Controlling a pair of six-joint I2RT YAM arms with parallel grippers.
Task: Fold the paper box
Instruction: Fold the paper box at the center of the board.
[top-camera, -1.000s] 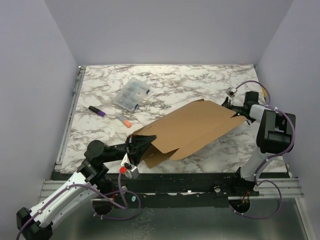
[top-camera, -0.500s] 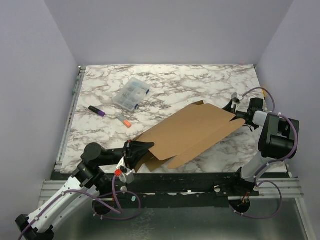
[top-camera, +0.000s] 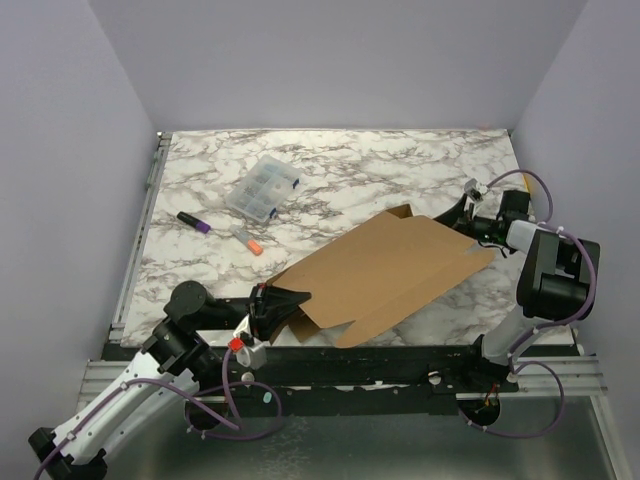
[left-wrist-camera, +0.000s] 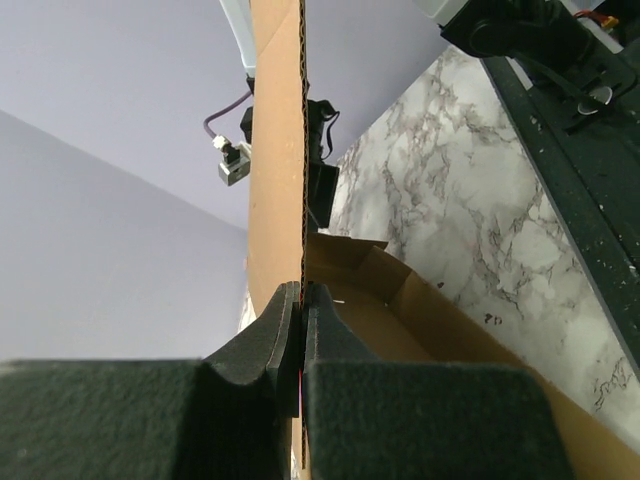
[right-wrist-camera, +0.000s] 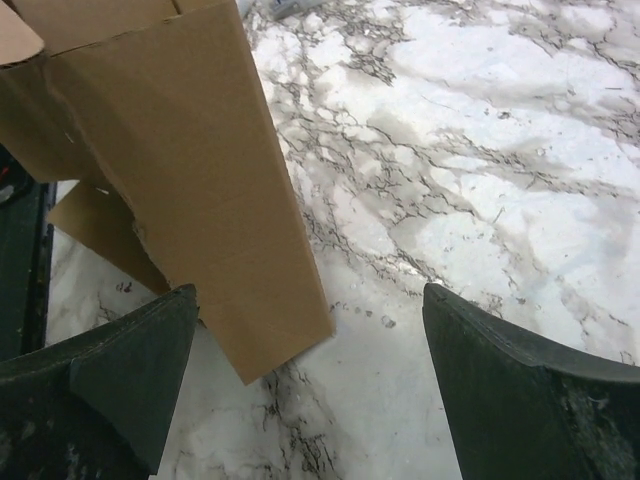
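My left hand (left-wrist-camera: 300, 325) is closed hard on the paper box (top-camera: 385, 270). In my left wrist view the two fingers (left-wrist-camera: 265, 350) press together on a thin corrugated edge, and that panel rises straight up from between them. Just to its right I see the brown inside of the box, a shallow trough with a low wall and a notched flap at its far end.

From above, the box lies slantwise over the near right part of the bench (top-camera: 400, 165). It runs from my left hand at the front edge up to my right hand (top-camera: 470, 214) near the right side. Its broad brown face is turned up, and a flap sticks out along the near edge.

My right hand is wide open and grips nothing. In its wrist view the jaws stand far apart over the marble. The squared end of a long cardboard panel reaches down between them, closer to the left one. I cannot tell whether it touches that finger.

Well away at the back left lie a clear compartment case (top-camera: 262, 187), a purple-capped marker (top-camera: 194, 222) and an orange-capped marker (top-camera: 246, 239).
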